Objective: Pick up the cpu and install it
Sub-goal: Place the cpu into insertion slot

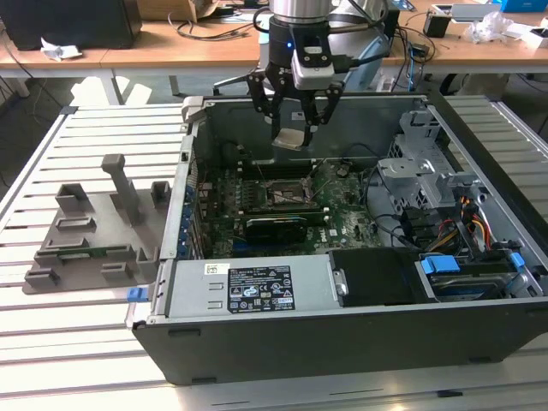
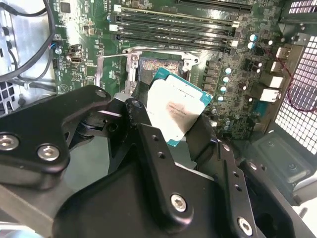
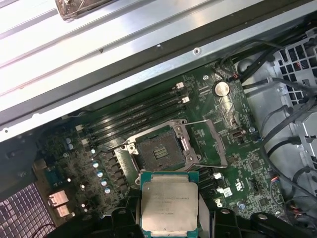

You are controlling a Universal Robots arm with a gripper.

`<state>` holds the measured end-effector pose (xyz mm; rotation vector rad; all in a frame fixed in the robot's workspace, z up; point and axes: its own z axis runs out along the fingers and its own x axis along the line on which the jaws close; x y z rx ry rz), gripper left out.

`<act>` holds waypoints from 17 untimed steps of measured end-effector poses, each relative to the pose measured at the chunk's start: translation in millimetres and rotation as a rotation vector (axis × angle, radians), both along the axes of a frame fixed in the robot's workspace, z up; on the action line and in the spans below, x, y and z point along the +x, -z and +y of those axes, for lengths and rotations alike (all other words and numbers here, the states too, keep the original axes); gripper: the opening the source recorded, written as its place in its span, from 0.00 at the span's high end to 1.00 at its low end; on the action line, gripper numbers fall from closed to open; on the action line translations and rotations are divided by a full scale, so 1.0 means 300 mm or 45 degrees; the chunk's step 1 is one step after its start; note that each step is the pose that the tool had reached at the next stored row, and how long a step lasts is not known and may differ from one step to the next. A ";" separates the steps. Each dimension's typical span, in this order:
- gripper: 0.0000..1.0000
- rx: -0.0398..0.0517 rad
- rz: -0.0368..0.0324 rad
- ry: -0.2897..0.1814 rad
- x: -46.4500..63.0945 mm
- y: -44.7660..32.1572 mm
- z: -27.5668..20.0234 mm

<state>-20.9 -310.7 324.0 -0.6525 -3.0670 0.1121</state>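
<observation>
the pickup is done: the cpu [image 3: 170,203] is pinched by its edges in the gripper [image 1: 291,128] and held in the air inside the open case [image 1: 257,342], above the board [image 3: 237,163] and toward the case's far wall in the exterior view. the socket [image 3: 159,148] is seen open and empty. the cpu is not yet seated, so the installing is judged to be left.

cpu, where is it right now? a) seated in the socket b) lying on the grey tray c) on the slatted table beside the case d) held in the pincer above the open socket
d: the cpu sits clamped in the pincer, clear of the board, and the socket lies open and bare.
</observation>
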 end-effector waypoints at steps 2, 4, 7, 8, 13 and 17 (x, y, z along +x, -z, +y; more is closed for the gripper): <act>0.45 0.000 0.0000 0.016 0.000 0.000 0.000; 0.45 0.000 0.0001 0.036 0.000 0.000 0.000; 0.45 0.000 0.0000 0.101 0.000 0.000 0.000; 0.45 0.003 0.0000 0.109 0.000 0.001 0.000; 0.45 0.041 0.0018 0.126 0.000 0.000 0.000; 0.45 0.041 0.0013 0.154 0.000 0.000 0.000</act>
